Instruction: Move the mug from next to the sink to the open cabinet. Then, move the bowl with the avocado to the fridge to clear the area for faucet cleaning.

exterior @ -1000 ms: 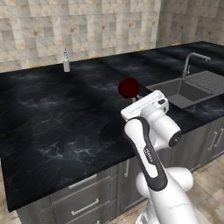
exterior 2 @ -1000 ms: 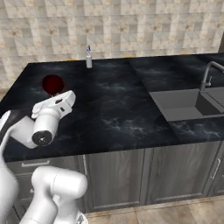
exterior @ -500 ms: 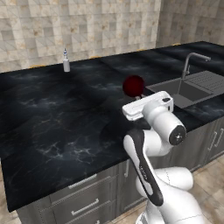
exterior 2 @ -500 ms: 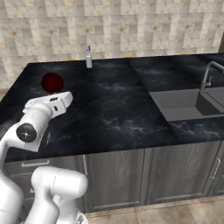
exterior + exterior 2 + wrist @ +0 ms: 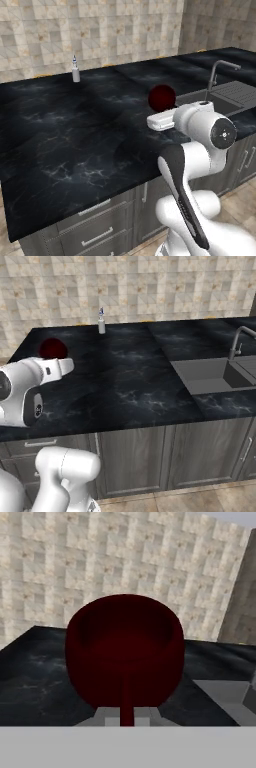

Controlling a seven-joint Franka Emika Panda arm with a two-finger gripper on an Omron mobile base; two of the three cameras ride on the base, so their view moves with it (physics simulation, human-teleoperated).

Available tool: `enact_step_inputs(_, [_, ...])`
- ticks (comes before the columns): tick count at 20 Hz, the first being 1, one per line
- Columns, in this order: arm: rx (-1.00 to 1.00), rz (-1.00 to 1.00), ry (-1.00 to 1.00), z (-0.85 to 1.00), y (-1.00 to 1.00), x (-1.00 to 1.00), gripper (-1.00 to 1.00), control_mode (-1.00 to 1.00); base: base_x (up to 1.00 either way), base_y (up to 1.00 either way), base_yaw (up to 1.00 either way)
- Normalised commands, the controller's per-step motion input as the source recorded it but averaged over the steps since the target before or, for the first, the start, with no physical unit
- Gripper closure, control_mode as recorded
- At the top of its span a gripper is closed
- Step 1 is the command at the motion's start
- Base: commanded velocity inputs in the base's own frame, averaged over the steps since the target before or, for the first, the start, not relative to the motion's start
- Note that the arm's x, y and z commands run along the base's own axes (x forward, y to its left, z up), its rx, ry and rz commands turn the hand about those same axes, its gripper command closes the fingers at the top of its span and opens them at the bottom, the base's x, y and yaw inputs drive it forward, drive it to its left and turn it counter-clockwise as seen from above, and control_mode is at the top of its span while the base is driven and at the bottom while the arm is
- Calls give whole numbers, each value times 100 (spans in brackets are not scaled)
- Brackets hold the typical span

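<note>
Gripper [image 5: 127,714] clenched on mug [image 5: 125,654], fingertips on either side of its handle

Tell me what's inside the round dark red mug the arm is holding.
In the hand view the round dark red mug shows a dark red hollow with nothing visible in it. Its near wall covers the lowest part, so the very bottom cannot be checked.

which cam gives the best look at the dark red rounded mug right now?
Hand view: the dark red rounded mug sits centred and large, its open mouth facing the camera. In the left base view and the right base view it shows small, partly hidden behind the white arm, above the black marble counter.
</note>
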Motion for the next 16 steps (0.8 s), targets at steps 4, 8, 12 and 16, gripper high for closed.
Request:
enact_step_inputs(4, [2, 0, 5, -1, -2, -55, 100, -100, 0, 0, 0])
enact_step_inputs(8, [3, 0, 13, -21, -1, -54, 100, -100, 0, 0, 0])
enact_step_inputs(12, [0, 0, -7, -10, 0, -18, 100, -100, 0, 0, 0])
enact_step_inputs(16, [0, 0, -1, 0, 0, 0, 100, -100, 0, 0, 0])
